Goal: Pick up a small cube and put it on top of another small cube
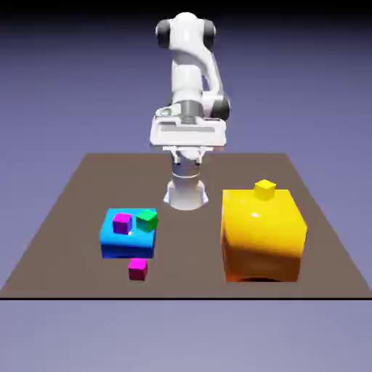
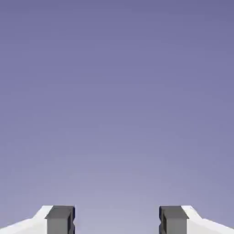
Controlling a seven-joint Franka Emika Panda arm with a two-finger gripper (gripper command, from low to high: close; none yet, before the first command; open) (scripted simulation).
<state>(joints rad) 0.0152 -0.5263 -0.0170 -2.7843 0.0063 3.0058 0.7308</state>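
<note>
Magenta-pink cube (image 1: 138, 269) | exterior view only | gripper (image 2: 117, 220): tips apart | hand view: seemingly just backdrop (image 2: 117, 100)

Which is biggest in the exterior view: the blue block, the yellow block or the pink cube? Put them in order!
1. Yellow block
2. Blue block
3. Pink cube

Your arm (image 1: 190, 69), shown upright above its base (image 1: 186, 195), bends at the elbow; your gripper (image 1: 188, 154), open with its two fingertips (image 2: 60, 220) well apart, hangs above the base.
</note>
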